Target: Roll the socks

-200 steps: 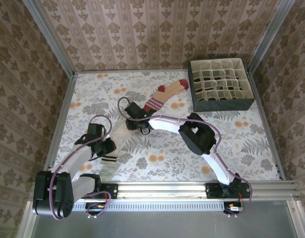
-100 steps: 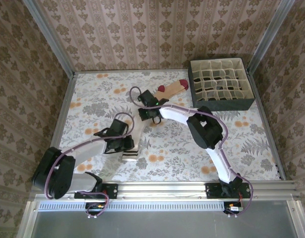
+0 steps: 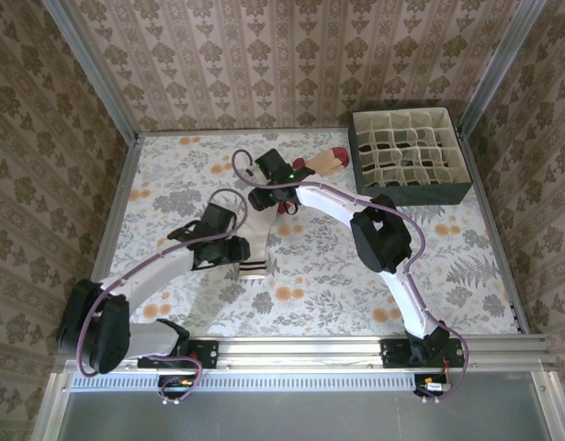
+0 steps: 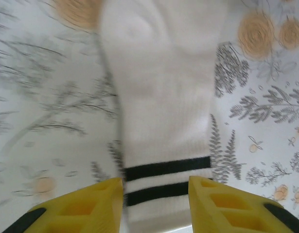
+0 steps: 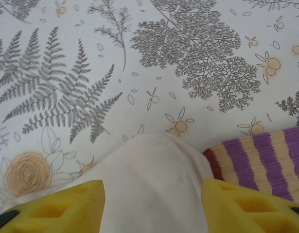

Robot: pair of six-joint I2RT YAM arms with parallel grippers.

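The cream-white sock (image 3: pixel 257 234) lies stretched on the floral table, toe toward the far side and its two dark cuff stripes nearest me. My left gripper (image 3: pixel 236 252) is part open over the striped cuff (image 4: pixel 164 174), one yellow finger (image 4: pixel 91 208) at each side. My right gripper (image 3: pixel 267 197) is part open over the sock's toe (image 5: pixel 149 170), which bulges up between its fingers (image 5: pixel 237 208). The tan sock (image 3: pixel 321 163) lies just beyond, its maroon toe pointing at the box. Its striped cuff (image 5: pixel 266 155) sits right beside the white toe, under my right gripper.
A dark box (image 3: pixel 411 191) with a grid of cream dividers stands at the far right corner. Patterned walls close in the table (image 3: pixel 447 266) on three sides. Both arms reach across the left and middle of it.
Both grippers have travelled away from me and to the right, dragging the cream-white sock with them. The sock now lies closer to the tan sock and more lengthwise.
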